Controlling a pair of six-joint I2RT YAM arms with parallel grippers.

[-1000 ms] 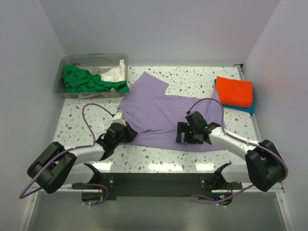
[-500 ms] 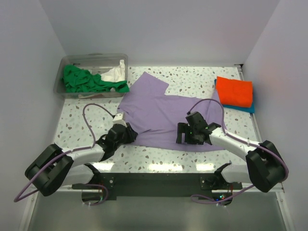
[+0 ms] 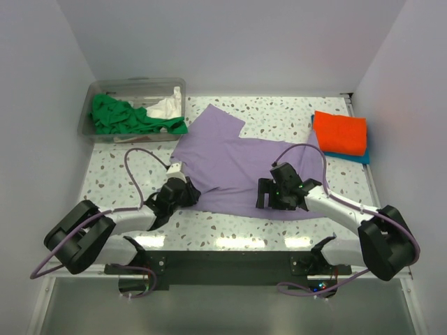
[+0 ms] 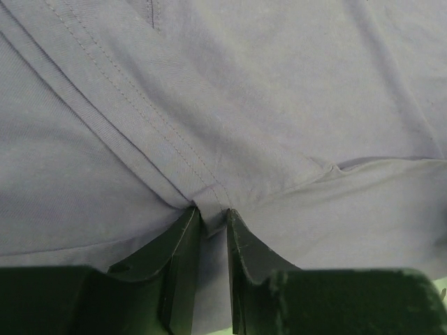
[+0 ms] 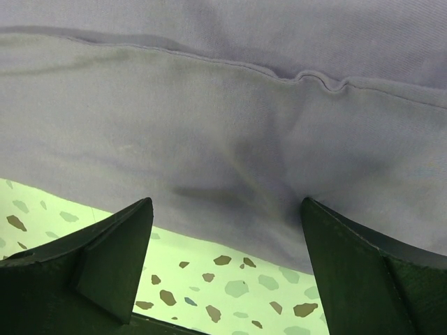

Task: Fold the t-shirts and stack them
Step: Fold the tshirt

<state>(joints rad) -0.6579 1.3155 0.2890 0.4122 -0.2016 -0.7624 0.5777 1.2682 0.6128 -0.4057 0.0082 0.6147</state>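
Shirt, lavender [image 3: 237,164]: soft knit with stitched hems, spread mostly flat mid-table [image 3: 279,115]. Its body lies on the far side of both grippers, and its near hem runs left to right between them.
Left gripper [image 4: 211,213]: fingers pressed together on a raised ridge of double-stitched seam at the shirt's near-left edge.
Right gripper [image 5: 227,209]: fingers spread wide over the near-right hem, nothing gripped; judged the one that must close next.
Orange shirt [image 3: 340,131]: folded, lying on a blue shirt [image 3: 360,158], far right.
Green shirt [image 3: 122,115], white shirt [image 3: 166,108]: crumpled in a clear tub [image 3: 133,84], far left.
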